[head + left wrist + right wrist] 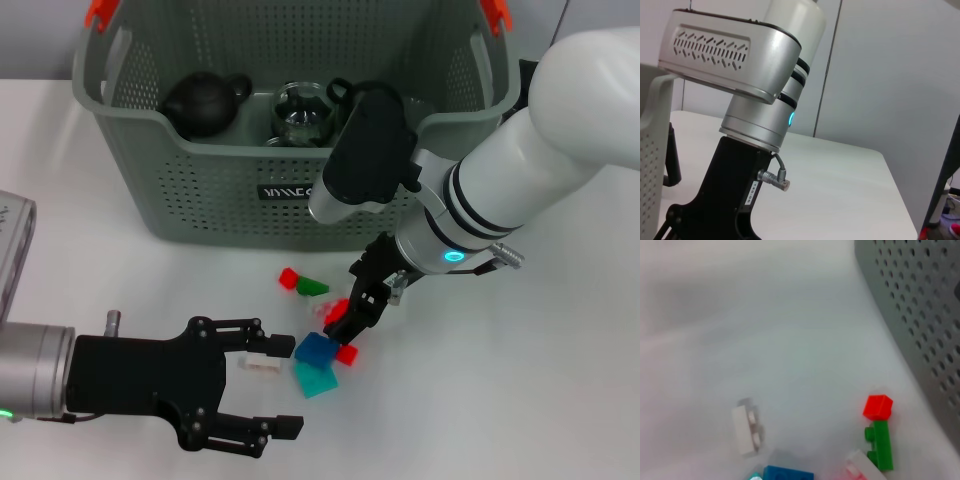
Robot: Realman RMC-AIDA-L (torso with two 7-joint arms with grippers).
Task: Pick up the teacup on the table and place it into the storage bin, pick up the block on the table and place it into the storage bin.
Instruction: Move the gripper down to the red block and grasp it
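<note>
**Jaws at the block pile, teaware already in the bin**

Spread wide, your left gripper (272, 388) stood in front of the storage bin (200, 190), one fingertip just above a small white block (262, 362) and the other well below it, gripping nothing. Your right gripper (350, 318) was lowered closer to the bin's front wall, its fingers around a red block (340, 309); you could not tell from the head view whether they truly clamped it.

Only the head view showed you the bin's inside: a dark teapot (205, 102) and a clear glass cup (298, 115) lay side by side against the front wall. You saw the bin as grey-green and perforated, with orange clips at its top corners and a black label on its front.

Your right wrist view gave you the blocks from nearer the table. A red cube (878, 406) touched the end of a green block (881, 445) just beside the bin wall, the white block lay farther from the bin, and a blue block (788, 473) sat between them at the frame edge. That view showed none of the right fingers.

Your left wrist view showed no blocks, only the right arm (740, 65) over the white table (840, 190) beside an edge of the bin.
</note>
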